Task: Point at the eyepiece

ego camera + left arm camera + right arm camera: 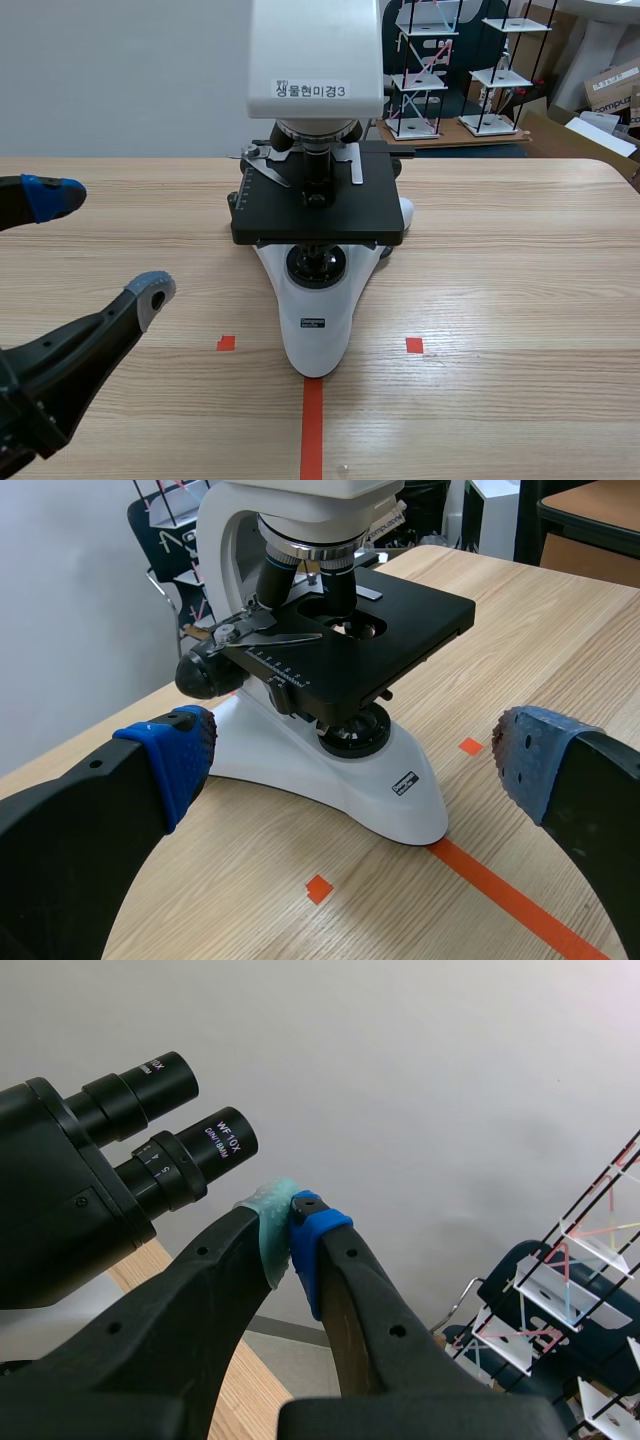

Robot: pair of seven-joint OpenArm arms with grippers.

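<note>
A white microscope (316, 320) with a black stage (318, 205) stands mid-table; its head runs out past the scene view's top, so the eyepieces are hidden there. In the right wrist view two black eyepieces show, the nearer one (203, 1144) marked WF 10X, the other (150, 1080) behind it. My right gripper (291, 1210) is shut on nothing, its tips just beside the nearer eyepiece's rim; whether they touch I cannot tell. My left gripper (100, 245) hangs open low at the table's left, facing the microscope's base (400, 800) between its pads.
Wire racks with white shelves (430, 70) and cardboard boxes (610, 90) stand behind the table at the back right. The racks (570, 1290) also show beyond my right gripper. A white wall lies behind the eyepieces.
</note>
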